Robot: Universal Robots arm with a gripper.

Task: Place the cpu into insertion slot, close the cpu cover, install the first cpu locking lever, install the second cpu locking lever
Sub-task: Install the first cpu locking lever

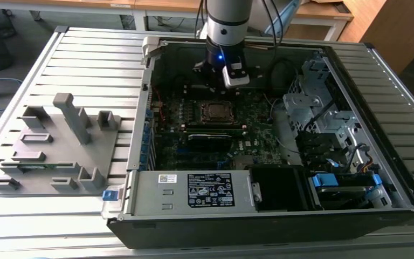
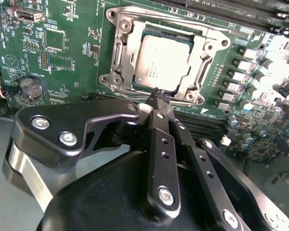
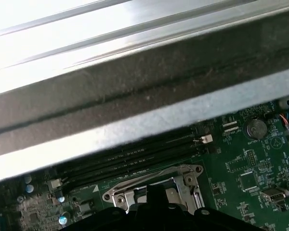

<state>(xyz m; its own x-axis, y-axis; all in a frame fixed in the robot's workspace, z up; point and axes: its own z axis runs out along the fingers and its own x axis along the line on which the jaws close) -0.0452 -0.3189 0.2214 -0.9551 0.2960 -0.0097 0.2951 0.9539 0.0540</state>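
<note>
Exterior view: open computer case [image 1: 379,178] lies on a slatted metal table [image 1: 84,59], arm coming down from the top centre of the frame into the case, gripper [image 1: 218,81] just above the motherboard [image 1: 257,135]. Insertion slot [image 1: 217,111] sits mid-frame right below the gripper, silver rim visible, contents hard to make out from here. Grey fixture block [image 1: 56,145] on the table at the left of the frame, well apart from the case. Power supply with a white label [image 1: 192,191] at the lower centre. Second wrist view: gripper [image 2: 160,96] black, fingers [image 2: 159,125] pressed together into a narrow tip, clenched with nothing between them. Tip is at the lower edge of the socket, possibly touching the frame, cannot tell for sure. The cpu [image 2: 162,62] lies flat inside the insertion slot [image 2: 120,57], grey metal top facing up, upper centre of the frame. The cpu cover [image 2: 202,67] looks to be down around the chip, window framing it. Coin cell battery [image 2: 30,87] on the board at the left. First wrist view: case wall [image 3: 135,86] across the upper half, memory slots [image 3: 135,161] below it, insertion slot [image 3: 115,197] frame at the bottom centre, partly behind the gripper [image 3: 156,192] body.
</note>
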